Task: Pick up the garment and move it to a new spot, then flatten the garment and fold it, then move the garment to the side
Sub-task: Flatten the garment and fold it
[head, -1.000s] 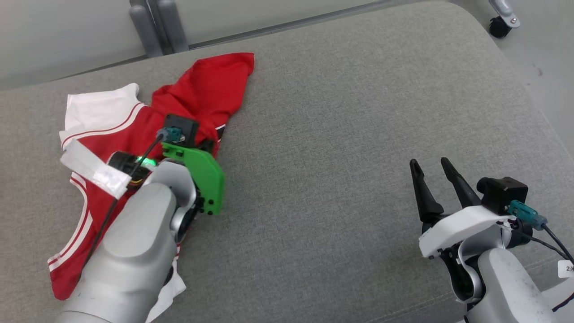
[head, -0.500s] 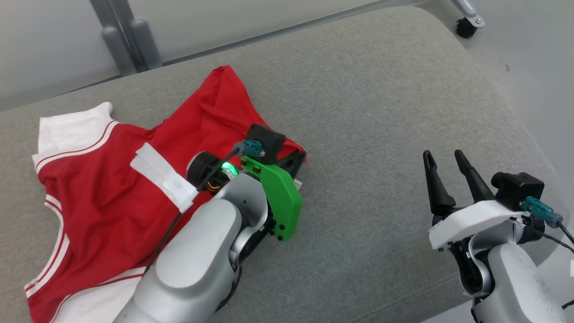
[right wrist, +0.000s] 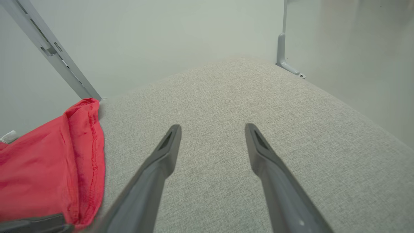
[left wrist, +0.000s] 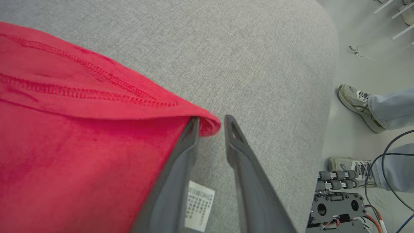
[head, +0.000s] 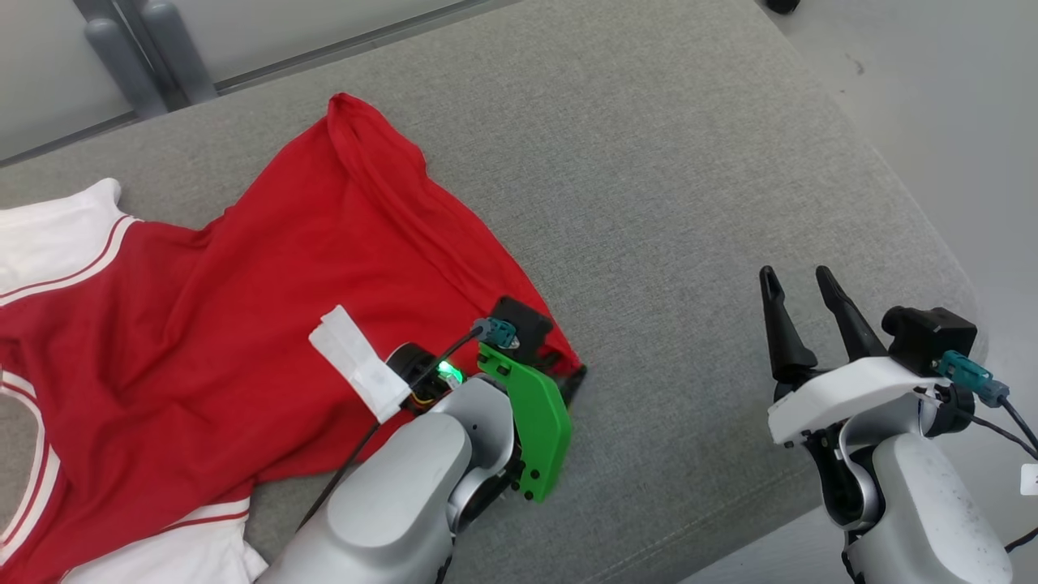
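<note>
The red garment (head: 243,284) with white striped trim lies spread over the left half of the grey cushion (head: 689,203). My left gripper (head: 572,377) rests low at the garment's right corner, its fingers mostly hidden under the green wrist plate. In the left wrist view the left gripper (left wrist: 210,118) has its jaws a little apart, and the hemmed corner of the garment (left wrist: 81,145) lies loose across the left fingertip. A white care label (left wrist: 199,210) shows between the fingers. My right gripper (head: 799,276) hovers open over bare cushion at the right, well away from the garment (right wrist: 42,174); the right gripper (right wrist: 212,127) holds nothing.
The cushion's rounded right edge (left wrist: 326,97) drops to the floor, where a person's shoes (left wrist: 355,100) stand close by. Grey metal posts (head: 122,49) rise behind the cushion at the back left. Bare cushion stretches between the two grippers.
The left gripper has dragged the garment's corner right and toward me, spreading the cloth out, and its jaws have parted. The head camera has shifted. The right gripper stays open.
</note>
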Tool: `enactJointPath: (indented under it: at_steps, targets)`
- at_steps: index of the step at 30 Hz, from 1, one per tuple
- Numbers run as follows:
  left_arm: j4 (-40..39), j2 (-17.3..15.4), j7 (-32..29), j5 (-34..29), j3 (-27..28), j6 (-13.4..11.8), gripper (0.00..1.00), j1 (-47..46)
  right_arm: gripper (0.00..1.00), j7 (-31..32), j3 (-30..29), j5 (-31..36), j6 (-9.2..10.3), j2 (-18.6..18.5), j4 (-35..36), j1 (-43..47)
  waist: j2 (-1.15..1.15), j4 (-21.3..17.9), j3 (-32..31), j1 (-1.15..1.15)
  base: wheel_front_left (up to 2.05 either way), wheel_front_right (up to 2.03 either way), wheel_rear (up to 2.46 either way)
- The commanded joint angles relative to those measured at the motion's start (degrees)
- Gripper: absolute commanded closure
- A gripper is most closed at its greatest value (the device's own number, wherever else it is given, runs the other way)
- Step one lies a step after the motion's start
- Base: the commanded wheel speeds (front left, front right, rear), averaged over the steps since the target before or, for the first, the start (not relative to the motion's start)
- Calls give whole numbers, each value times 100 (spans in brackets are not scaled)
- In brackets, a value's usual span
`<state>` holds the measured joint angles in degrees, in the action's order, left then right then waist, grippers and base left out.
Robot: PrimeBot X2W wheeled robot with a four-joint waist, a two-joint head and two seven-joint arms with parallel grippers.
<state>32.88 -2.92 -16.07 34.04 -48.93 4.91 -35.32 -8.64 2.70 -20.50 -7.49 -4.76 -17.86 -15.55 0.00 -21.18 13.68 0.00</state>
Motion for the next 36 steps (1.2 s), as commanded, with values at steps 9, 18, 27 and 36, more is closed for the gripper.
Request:
enactJointPath:
  at_steps: [9,18,27,36]
  targets:
    - [-352,-12,746,273,-150,-220,0,-292,0,48,-91,121,0,-199,2,119,0,892,-595,0,0,0,0]
    - [-1552,-1095,1582,96,629,-1252,0,523,0,247,29,145,0,-207,192,512,0,1708,-1136,0,0,0,0]
    - [-2561,-2129,2442,150,1432,-2223,0,2056,0,139,193,183,0,-145,386,847,0,1950,-1272,0,0,0,0]
    - [-3167,-2359,2839,449,1960,-2720,0,3144,0,168,75,206,0,-164,439,1160,0,2047,-1336,0,0,0,0]
